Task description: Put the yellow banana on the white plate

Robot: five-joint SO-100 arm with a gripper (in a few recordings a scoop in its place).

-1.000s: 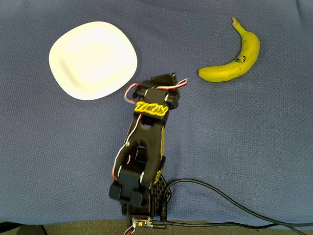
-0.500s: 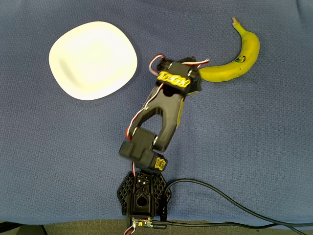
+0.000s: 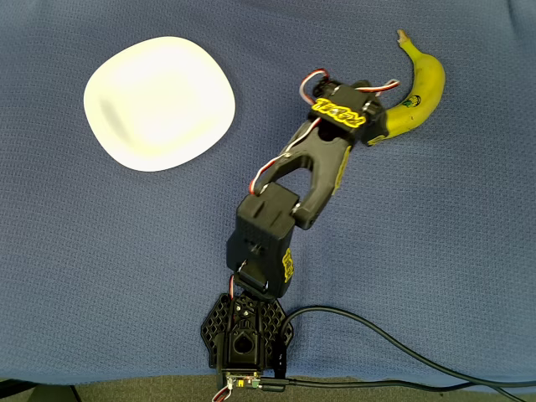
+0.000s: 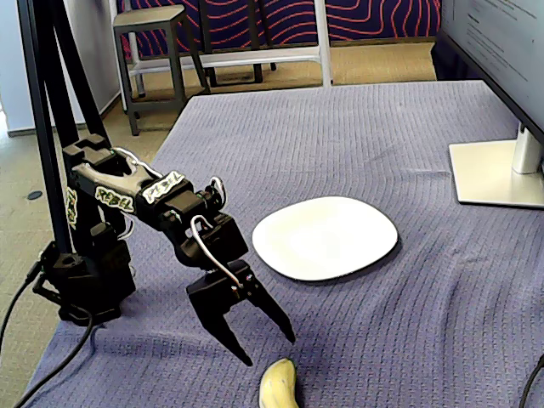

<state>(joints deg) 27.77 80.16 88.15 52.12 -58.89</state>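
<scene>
blue cloth-covered table [image 3: 469,251], white plate [image 3: 158,102], yellow banana [image 3: 421,92]

I'm seeing a yellow banana [image 3: 425,84], a glossy white plate [image 3: 157,102], a black claw [image 4: 255,331] with yellow lettering, over a blue textured worktop [image 3: 435,251].

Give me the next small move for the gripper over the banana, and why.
Probably ease down a little further so the fingers straddle the yellow banana, then close. In the fixed view the gripper is open, fingertips pointing down just short of the banana's end, nothing held. The white plate sits bare well to the left in the overhead view.
</scene>
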